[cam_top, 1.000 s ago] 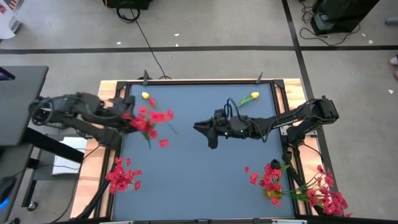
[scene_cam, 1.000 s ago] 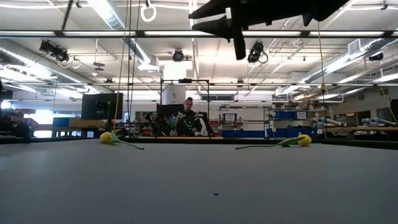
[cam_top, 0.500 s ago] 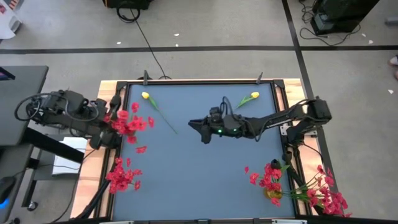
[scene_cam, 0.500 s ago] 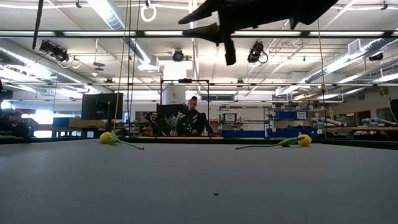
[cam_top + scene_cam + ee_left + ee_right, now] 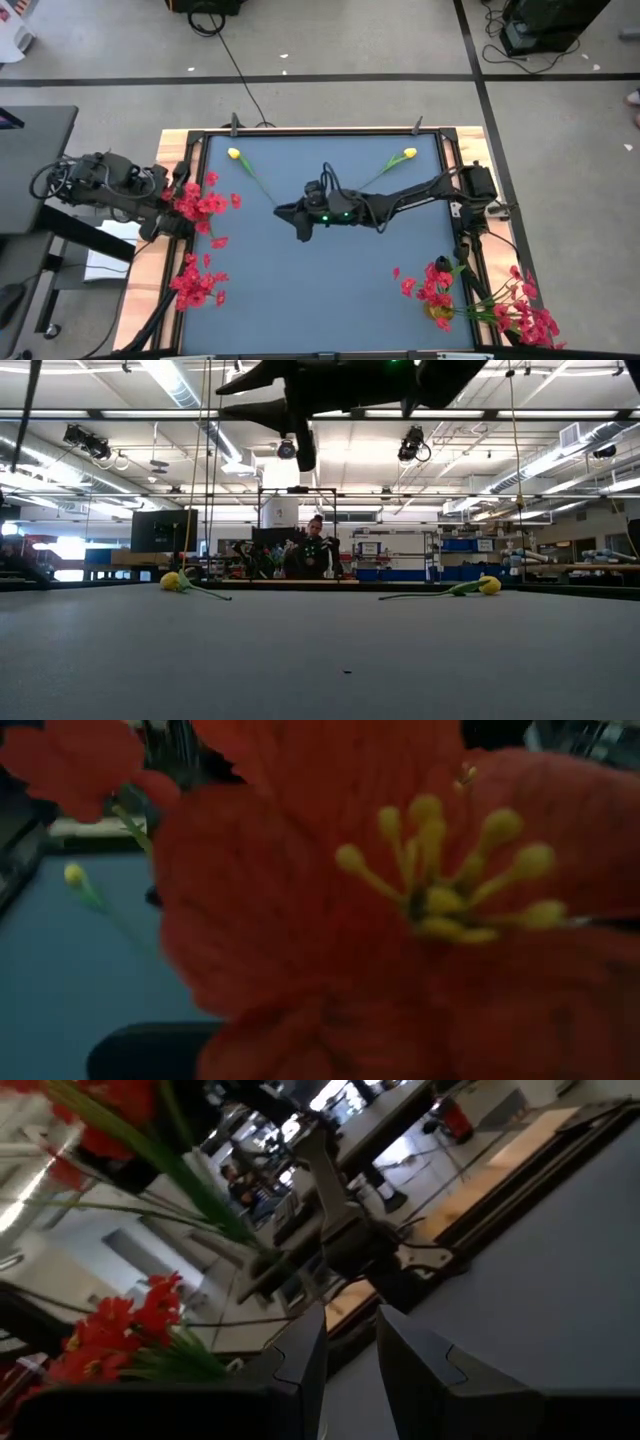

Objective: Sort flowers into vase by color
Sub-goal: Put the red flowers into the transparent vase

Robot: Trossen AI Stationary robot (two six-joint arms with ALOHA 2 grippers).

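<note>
My left gripper [image 5: 168, 196] is at the table's left edge, shut on a bunch of red blossoms [image 5: 200, 203]. One blossom fills the left wrist view [image 5: 400, 920]. My right gripper [image 5: 282, 211] reaches across the table's middle and hovers high above it [image 5: 240, 400]. Its fingers are a little apart and empty [image 5: 350, 1350]. It is over the stalk end of the left yellow tulip [image 5: 233, 153]. That tulip lies flat at the far left [image 5: 172, 581]. A second yellow tulip [image 5: 409, 153] lies flat at the far right. My left gripper holds the red bunch, but the blossoms [image 5: 190, 200] hide the place of contact, so which part it has cannot be told. The bunch is lifted clear of the table, with its blossoms spreading from the fingers toward the table's right.
More red blossoms stand at the near left corner [image 5: 197, 282]. A larger red cluster [image 5: 435, 285] stands at the near right corner by a yellowish vase [image 5: 440, 312]. The blue table top [image 5: 340, 280] is bare in the middle. A person [image 5: 316, 550] stands far behind the table.
My left gripper has drawn back toward the table's left edge, carrying the red bunch with it, still clear of the table. My right gripper has travelled toward the table's left, from the middle to the left tulip's stalk end, staying high.
</note>
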